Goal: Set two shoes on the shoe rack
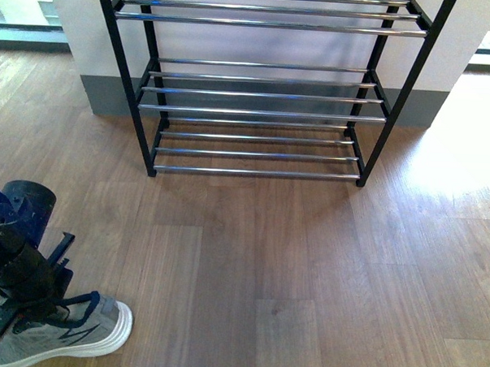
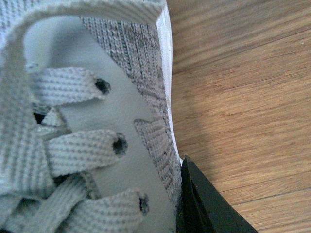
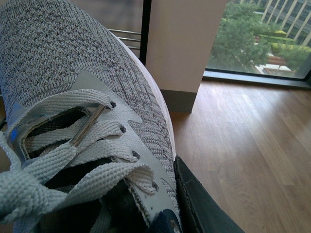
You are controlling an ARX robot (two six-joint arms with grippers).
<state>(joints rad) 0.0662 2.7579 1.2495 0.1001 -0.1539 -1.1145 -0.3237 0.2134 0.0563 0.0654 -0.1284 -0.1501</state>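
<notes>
**Left sneaker** (image 1: 92,331). Sits in the near left corner of the front view, well apart from the rack. The long axis runs crosswise and the toe points to the robot's right. The upper is grey knit with a navy collar, over a white, rounded sole. Whether the sole touches the floor (image 1: 307,259) cannot be told. In the left wrist view it shows ribbed knit, a smooth grey eyelet panel, flat woven laces (image 2: 73,150) and a thin white sole edge.

**Left claw** (image 1: 38,303). Black, seated on the sneaker at the collar and holding it. One finger (image 2: 204,204) lies against the sneaker's outer side at the sole edge. The other finger is hidden.

**Right sneaker** (image 3: 63,53). Seen only in the right wrist view. The long axis runs away from the camera and the toe points toward the rack bars and a pale pillar (image 3: 184,43). It has a mottled grey knit toe, a smooth lace panel, flat grey laces (image 3: 73,160) and a glimpse of navy collar.

**Right claw** (image 3: 181,204). Closed on the right sneaker. One dark finger (image 3: 201,208) lies flat along the sneaker's side, and the other is out of sight.

**Rack** (image 1: 257,95). Stands against the wall, straight ahead. It has a black metal frame and tiers of thin horizontal chrome bars, with three tiers in view.

**Floor**. Brown wood planks, with a bright patch at the far right.
</notes>
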